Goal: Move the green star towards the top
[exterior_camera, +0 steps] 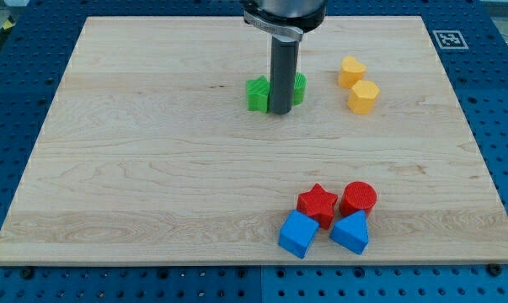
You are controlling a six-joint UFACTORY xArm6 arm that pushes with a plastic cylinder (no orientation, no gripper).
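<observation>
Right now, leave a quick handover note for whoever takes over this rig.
My tip is down on the board, just right of the green star and partly hiding a round green block; contact can't be judged.
The green star sits in the upper middle, left of two yellow blocks.
Red and blue blocks are clustered at the view's bottom right, uninvolved.
Left: the star is not yet at the top edge; push it upward.

- The board (152, 168) was pale wood, smooth, with a fine straight grain.
- The rod above my tip (280, 113) looked like dark matt metal or plastic.
- The green star (258, 93) left of the tip looked like matt plastic.
- The yellow blocks (363, 97) and red cylinder (359, 199) showed a faint sheen.
</observation>
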